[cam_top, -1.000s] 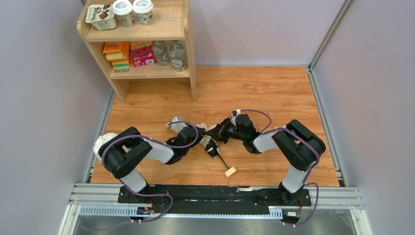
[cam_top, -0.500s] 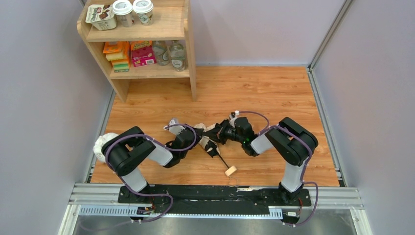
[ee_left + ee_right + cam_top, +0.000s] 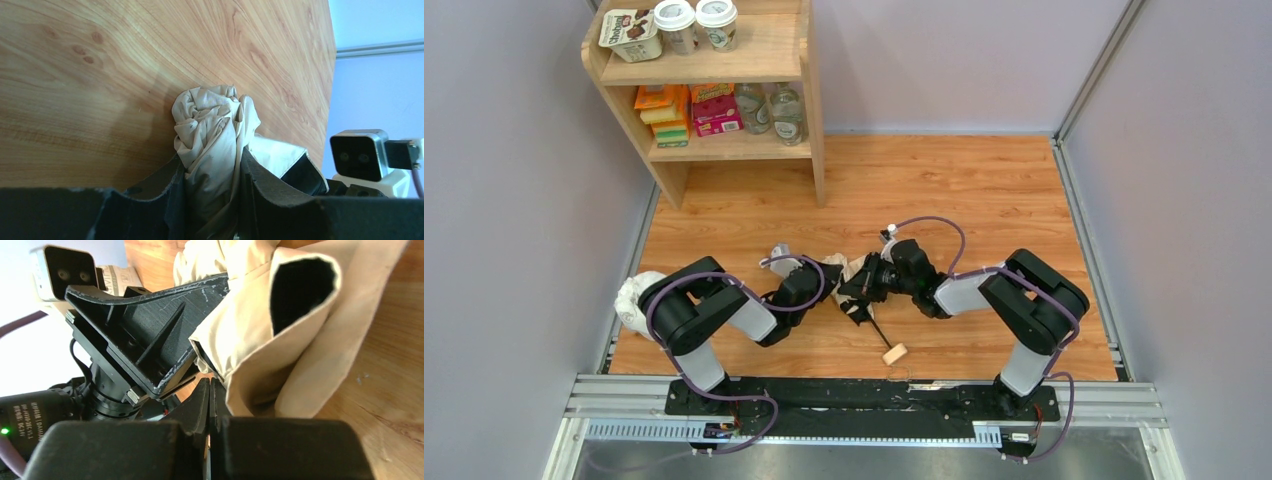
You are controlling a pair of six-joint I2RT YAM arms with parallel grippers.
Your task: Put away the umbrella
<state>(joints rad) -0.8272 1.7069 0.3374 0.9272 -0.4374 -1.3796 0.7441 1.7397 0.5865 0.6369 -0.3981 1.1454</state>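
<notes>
The umbrella (image 3: 856, 266) lies on the wooden floor between my two arms. Its beige canopy is bunched, its thin black shaft (image 3: 879, 330) points toward me, and its wooden block handle (image 3: 895, 352) lies at the near end. My left gripper (image 3: 828, 272) is shut on the bunched canopy (image 3: 212, 125), which fills the space between its jaws (image 3: 210, 160). My right gripper (image 3: 857, 288) is at the canopy from the other side. Its jaws (image 3: 209, 385) are pressed together with nothing showing between them. A fold of canopy (image 3: 280, 355) lies against its right finger.
A small white lumpy bag (image 3: 632, 296) sits at the floor's left edge beside my left arm. A wooden shelf (image 3: 808, 110) with boxes, bottles and cups stands at the back left. Grey walls close in both sides. A metal rail (image 3: 864, 400) runs along the near edge.
My right gripper has moved down and a little nearer, in against the canopy. My left gripper has kept its hold and shifted slightly. The handle has not moved.
</notes>
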